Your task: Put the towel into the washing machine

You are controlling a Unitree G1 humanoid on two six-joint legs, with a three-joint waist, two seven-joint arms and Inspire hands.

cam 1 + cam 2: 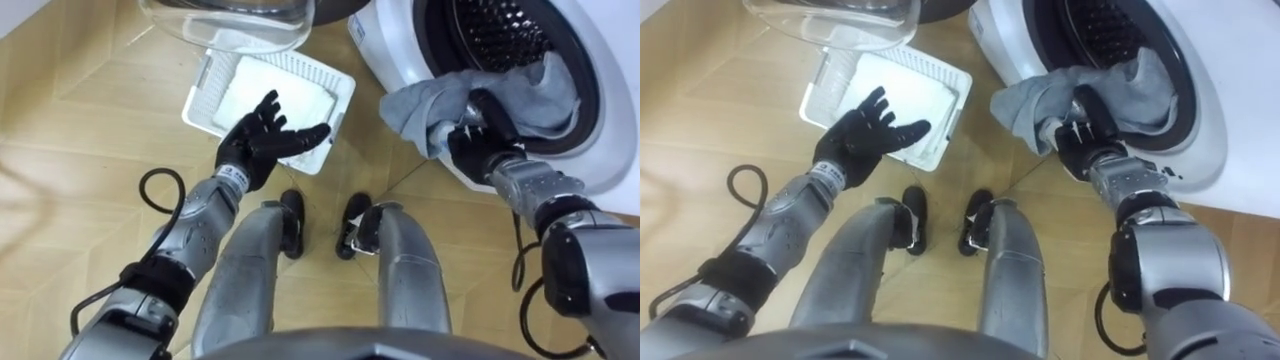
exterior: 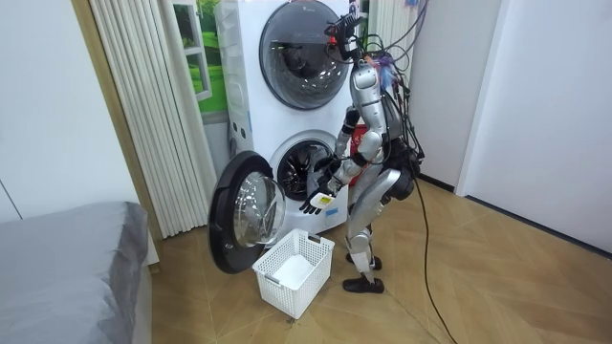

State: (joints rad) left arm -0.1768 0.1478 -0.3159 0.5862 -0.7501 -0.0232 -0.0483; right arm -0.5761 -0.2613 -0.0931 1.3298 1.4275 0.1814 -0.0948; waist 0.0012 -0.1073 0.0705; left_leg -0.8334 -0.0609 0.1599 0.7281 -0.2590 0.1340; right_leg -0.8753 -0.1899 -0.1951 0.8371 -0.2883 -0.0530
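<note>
Grey cloth marks the task's thing: we see the towel [image 1: 415, 105] bunched across the lower rim of the washing machine [image 1: 612, 150], at the mouth of its round opening. One part lies inward, against the dark perforated drum [image 1: 500, 30]. The other part hangs out over the machine's white front. Our right hand [image 1: 478, 130] is at that same rim, its fingers curled round a fold of the towel and gripping it, so the cloth is held and not yet wholly inside the machine.

Our left hand [image 1: 262, 140] hovers in front of the machine, well apart from the towel, with its fingers spread and straight and nothing in them. Below it, on the wooden floor [image 1: 90, 150] just before the machine, stands a white plastic basket [image 1: 210, 80] with latticed walls. The machine's glass door [image 1: 230, 20] is swung wide open and hangs over the basket's far edge.

In the room view we stand on both feet close to the machine's front. The basket is beside our feet, and the open door is beyond it, toward the room view's left. A second machine [image 2: 304, 48] with a shut round door sits stacked on top of the washing machine. Farther from the machine, at the room view's lower left, we see the corner of a bed [image 2: 67, 258] with a grey cover.
</note>
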